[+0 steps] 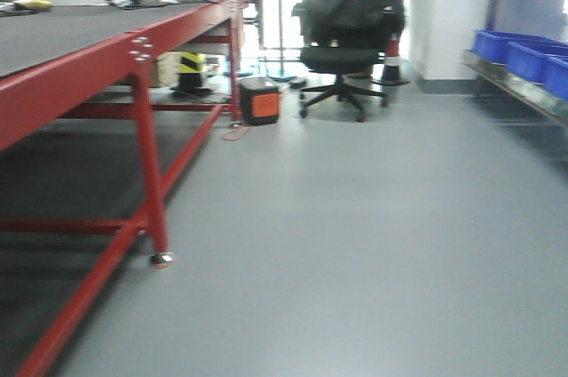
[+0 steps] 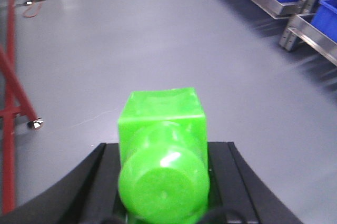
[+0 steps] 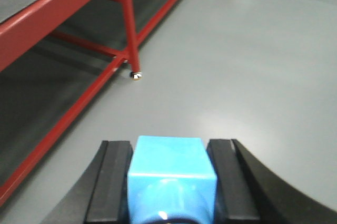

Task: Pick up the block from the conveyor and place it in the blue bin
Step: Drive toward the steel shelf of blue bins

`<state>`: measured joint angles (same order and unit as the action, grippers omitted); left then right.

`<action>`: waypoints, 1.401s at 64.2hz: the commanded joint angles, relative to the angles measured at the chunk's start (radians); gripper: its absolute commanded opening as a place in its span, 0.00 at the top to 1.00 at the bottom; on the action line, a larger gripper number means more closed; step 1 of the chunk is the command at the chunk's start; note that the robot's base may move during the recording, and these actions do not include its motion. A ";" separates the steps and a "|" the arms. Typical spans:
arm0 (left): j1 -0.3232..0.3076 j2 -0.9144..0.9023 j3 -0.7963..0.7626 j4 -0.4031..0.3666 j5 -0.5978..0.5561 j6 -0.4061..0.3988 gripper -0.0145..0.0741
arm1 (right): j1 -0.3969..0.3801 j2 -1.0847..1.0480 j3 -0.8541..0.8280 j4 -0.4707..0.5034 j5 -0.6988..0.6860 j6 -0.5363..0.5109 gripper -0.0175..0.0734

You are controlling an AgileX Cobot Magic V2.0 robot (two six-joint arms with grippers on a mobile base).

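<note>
The conveyor [image 1: 80,35] stands left, the shelf [image 1: 519,91] with bins [image 1: 502,45] right, the office chair [image 1: 342,58] behind between them.

Grey floor [image 1: 355,244] lies wide open down the middle, plenty of room to pass. The conveyor [image 1: 62,31] and its red frame legs [image 1: 149,173] wall off the left. The shelf [image 1: 519,98] of blue bins [image 1: 506,47] crowds the right. An office chair [image 1: 346,58], orange box [image 1: 260,100] and cone [image 1: 391,62] block the far end.
</note>
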<state>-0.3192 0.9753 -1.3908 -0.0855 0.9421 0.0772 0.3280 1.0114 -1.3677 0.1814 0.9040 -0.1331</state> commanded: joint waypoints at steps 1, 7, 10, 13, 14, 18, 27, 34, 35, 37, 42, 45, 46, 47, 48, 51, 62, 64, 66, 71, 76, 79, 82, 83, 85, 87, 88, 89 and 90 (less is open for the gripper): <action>-0.008 -0.008 -0.007 -0.007 -0.018 -0.006 0.96 | -0.002 -0.006 -0.008 -0.003 -0.021 -0.007 0.99; -0.008 -0.008 -0.007 -0.007 -0.018 -0.006 0.96 | -0.002 -0.008 -0.008 -0.003 -0.021 -0.007 0.99; -0.008 -0.008 -0.007 -0.007 -0.018 -0.006 0.96 | -0.002 -0.010 -0.008 -0.003 -0.021 -0.007 0.99; -0.008 -0.008 -0.007 -0.007 -0.018 -0.006 0.96 | -0.002 -0.010 -0.008 -0.003 -0.021 -0.007 0.99; -0.008 -0.008 -0.007 -0.007 -0.018 -0.006 0.96 | -0.002 -0.010 -0.008 -0.003 -0.021 -0.007 0.99; -0.008 -0.008 -0.007 -0.005 -0.018 -0.006 0.96 | -0.002 -0.010 -0.008 -0.003 -0.021 -0.007 0.99; -0.008 -0.008 -0.007 -0.005 -0.018 -0.006 0.96 | -0.002 -0.010 -0.008 -0.003 -0.021 -0.007 0.99; -0.008 -0.008 -0.007 0.000 -0.018 -0.006 0.96 | -0.002 -0.010 -0.008 -0.003 -0.021 -0.007 0.99; -0.008 -0.008 -0.007 0.000 -0.018 -0.006 0.96 | -0.002 -0.010 -0.008 -0.003 -0.021 -0.007 0.99; -0.008 -0.008 -0.007 0.000 -0.018 -0.006 0.96 | -0.002 -0.010 -0.008 -0.003 -0.021 -0.007 0.99; -0.008 -0.008 -0.007 0.000 -0.018 -0.006 0.96 | -0.002 -0.010 -0.008 -0.003 -0.021 -0.007 0.99; -0.008 -0.008 -0.007 0.000 -0.018 -0.006 0.96 | -0.002 -0.010 -0.008 -0.003 -0.021 -0.007 0.99; -0.008 -0.008 -0.007 0.000 -0.018 -0.006 0.96 | -0.002 -0.010 -0.008 -0.003 -0.021 -0.007 0.99; -0.008 -0.008 -0.007 0.000 -0.018 -0.006 0.96 | -0.002 -0.010 -0.008 -0.003 -0.021 -0.007 0.99; -0.008 -0.008 -0.007 0.000 -0.018 -0.006 0.96 | -0.002 -0.010 -0.008 -0.003 -0.021 -0.007 0.99; -0.008 -0.008 -0.007 0.000 -0.018 -0.006 0.96 | -0.002 -0.010 -0.008 -0.003 -0.021 -0.007 0.99; -0.008 -0.008 -0.007 0.000 -0.018 -0.006 0.96 | -0.002 -0.010 -0.008 -0.003 -0.021 -0.007 0.99; -0.008 -0.008 -0.007 0.000 -0.018 -0.006 0.96 | -0.002 -0.010 -0.008 -0.003 -0.021 -0.007 0.99; -0.008 -0.008 -0.007 0.000 -0.018 -0.006 0.96 | -0.002 -0.010 -0.008 -0.003 -0.021 -0.007 0.99; -0.008 -0.002 -0.007 0.000 -0.018 -0.006 0.96 | -0.002 -0.010 -0.008 -0.003 -0.021 -0.007 0.99; -0.008 -0.002 -0.007 0.000 -0.018 -0.006 0.96 | -0.002 -0.010 -0.008 -0.003 -0.021 -0.007 0.99; -0.008 -0.002 -0.007 0.000 -0.018 -0.006 0.96 | -0.002 -0.010 -0.008 -0.003 -0.021 -0.007 0.99; -0.008 -0.002 -0.007 0.000 -0.018 -0.006 0.96 | -0.002 -0.010 -0.008 -0.003 -0.021 -0.007 0.99; -0.008 -0.002 -0.007 0.000 -0.018 -0.006 0.96 | -0.002 -0.010 -0.008 -0.003 -0.021 -0.007 0.99; -0.008 -0.001 -0.007 0.000 -0.018 -0.006 0.96 | -0.002 -0.010 -0.008 -0.003 -0.021 -0.007 0.99; -0.008 -0.001 -0.007 0.000 -0.018 -0.006 0.96 | -0.002 -0.010 -0.008 -0.003 -0.021 -0.007 0.99; -0.008 -0.001 -0.007 0.000 -0.018 -0.006 0.96 | -0.002 -0.010 -0.008 -0.003 -0.021 -0.007 0.99; -0.008 -0.001 -0.007 0.000 -0.018 -0.006 0.96 | -0.002 -0.010 -0.008 -0.003 -0.021 -0.007 0.99; -0.008 -0.001 -0.007 0.000 -0.018 -0.006 0.96 | -0.002 -0.010 -0.008 -0.003 -0.021 -0.007 0.99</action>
<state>-0.3208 0.9753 -1.3908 -0.0828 0.9421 0.0772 0.3280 1.0033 -1.3677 0.1814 0.9040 -0.1351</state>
